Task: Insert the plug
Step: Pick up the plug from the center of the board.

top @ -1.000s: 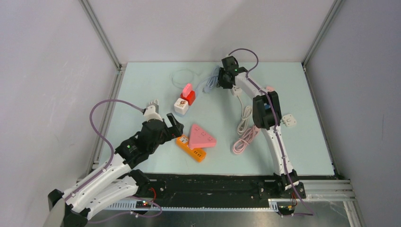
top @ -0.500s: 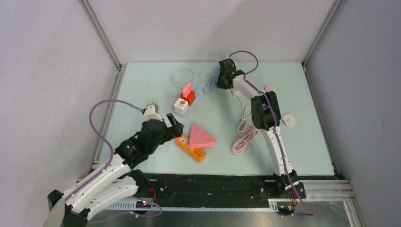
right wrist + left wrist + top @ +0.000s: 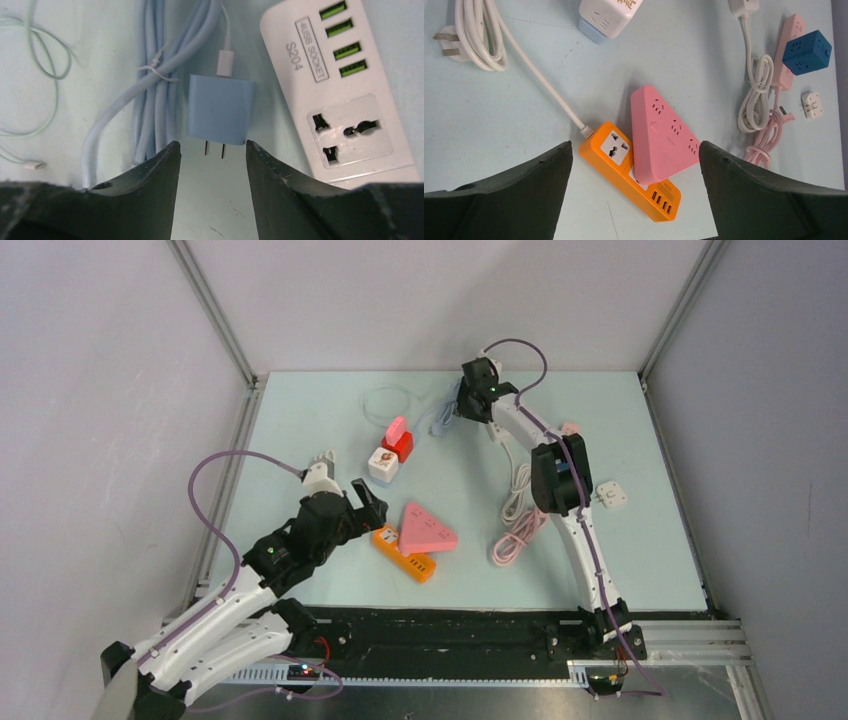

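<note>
Right end effector [image 3: 210, 148] farther out, open, empty, above blue plug [image 3: 219, 107] beside "S204" strip [image 3: 300, 107].

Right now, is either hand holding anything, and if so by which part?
Nothing is held. The right hand is open, poised just short of the pronged end of the blue charger; the left hand hangs open above the orange power strip.

The plug [image 3: 220, 112] in front of me is baby blue, same shade as its cable bundle [image 3: 157, 100]. The power strip [image 3: 345, 90] is white with bright green USB ports and grey lettering. On my left: orange strip [image 3: 621, 167], pink triangle strip [image 3: 661, 135], navy cube [image 3: 806, 52], pale mint table [image 3: 499, 115].
</note>
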Controlling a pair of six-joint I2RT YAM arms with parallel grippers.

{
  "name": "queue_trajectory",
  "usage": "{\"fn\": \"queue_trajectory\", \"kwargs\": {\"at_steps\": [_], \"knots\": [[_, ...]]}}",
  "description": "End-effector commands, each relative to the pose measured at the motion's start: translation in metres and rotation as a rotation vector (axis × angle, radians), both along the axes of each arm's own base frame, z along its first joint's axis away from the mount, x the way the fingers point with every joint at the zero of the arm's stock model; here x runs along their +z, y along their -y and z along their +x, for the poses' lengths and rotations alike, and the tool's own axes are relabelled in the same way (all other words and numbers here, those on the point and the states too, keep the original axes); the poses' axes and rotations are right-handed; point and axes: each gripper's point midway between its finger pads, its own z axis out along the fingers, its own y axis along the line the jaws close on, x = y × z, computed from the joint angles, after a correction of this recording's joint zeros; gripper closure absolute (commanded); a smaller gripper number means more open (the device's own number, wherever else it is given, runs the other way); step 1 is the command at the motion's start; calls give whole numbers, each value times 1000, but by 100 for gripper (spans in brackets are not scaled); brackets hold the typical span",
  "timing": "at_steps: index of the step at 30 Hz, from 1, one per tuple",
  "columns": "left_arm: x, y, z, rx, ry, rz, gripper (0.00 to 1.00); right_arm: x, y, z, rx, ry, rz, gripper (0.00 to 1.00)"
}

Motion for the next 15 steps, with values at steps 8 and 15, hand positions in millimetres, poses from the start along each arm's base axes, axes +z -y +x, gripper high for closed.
{"fn": "queue_trajectory", "kwargs": {"at_steps": [8,15], "knots": [[7,-1,5,17,24,-20,0,21,4,18,-14,51,-19,72],[6,-1,4,17,22,-23,0,18,5,12,-5,33,-36,64]]}}
